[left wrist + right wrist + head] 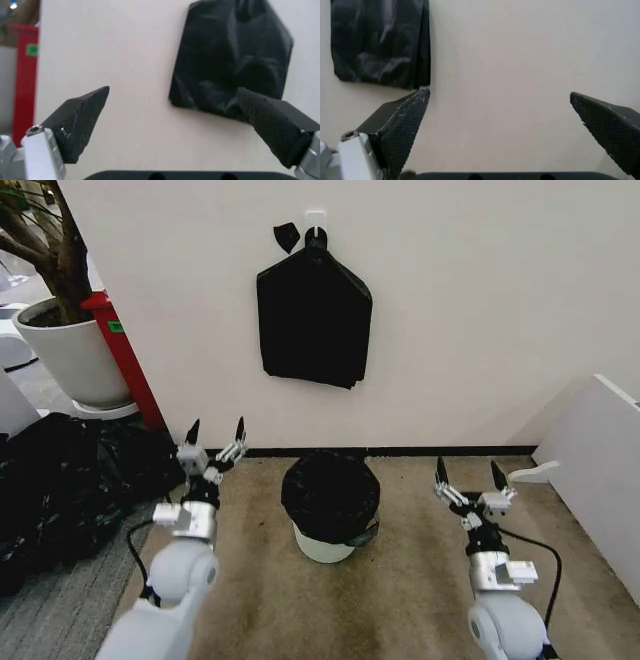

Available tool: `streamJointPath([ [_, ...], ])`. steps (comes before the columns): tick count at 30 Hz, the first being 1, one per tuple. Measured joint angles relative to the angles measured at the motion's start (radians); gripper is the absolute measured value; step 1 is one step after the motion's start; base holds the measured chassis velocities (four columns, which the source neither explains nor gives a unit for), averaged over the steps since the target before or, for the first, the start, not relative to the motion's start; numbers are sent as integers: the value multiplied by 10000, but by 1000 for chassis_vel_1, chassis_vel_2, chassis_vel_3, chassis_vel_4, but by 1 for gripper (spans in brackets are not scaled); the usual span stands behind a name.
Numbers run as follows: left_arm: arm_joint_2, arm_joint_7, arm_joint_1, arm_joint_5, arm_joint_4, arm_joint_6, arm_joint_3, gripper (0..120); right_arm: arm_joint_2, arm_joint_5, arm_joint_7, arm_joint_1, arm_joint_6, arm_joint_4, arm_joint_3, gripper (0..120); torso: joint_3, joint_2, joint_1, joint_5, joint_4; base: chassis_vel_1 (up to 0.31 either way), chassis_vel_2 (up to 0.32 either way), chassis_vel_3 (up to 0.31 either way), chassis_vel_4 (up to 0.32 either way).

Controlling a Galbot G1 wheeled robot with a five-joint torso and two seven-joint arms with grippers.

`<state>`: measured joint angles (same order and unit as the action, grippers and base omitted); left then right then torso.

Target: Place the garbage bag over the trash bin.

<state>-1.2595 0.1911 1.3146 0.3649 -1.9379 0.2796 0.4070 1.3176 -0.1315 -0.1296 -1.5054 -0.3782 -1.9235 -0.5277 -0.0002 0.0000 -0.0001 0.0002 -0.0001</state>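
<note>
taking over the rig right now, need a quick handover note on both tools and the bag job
Left tool: open, empty, raised left of the trash bin.
Right tool: open, empty, raised right of the bin.
Garbage bag: draped over the bin's mouth, covering the rim; the bin stands on the floor by the wall.
Bundle of bags: hanging on the wall hook above.
Done: bag is on the bin.
Left: apparently nothing; check the fit.
</note>
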Motion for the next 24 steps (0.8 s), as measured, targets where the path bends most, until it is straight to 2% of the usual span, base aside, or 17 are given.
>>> streamJointPath([
  [5, -64, 415, 527, -284, -61, -20, 83, 100, 133, 47, 257, 33, -68, 244, 279, 100, 1, 0, 0, 0, 3, 0, 0, 0, 0],
  [24, -44, 418, 498, -231, -19, -134, 93, 100, 130, 35, 279, 79, -102, 288, 330, 100, 2, 0, 0, -2, 2, 0, 0, 0, 0],
])
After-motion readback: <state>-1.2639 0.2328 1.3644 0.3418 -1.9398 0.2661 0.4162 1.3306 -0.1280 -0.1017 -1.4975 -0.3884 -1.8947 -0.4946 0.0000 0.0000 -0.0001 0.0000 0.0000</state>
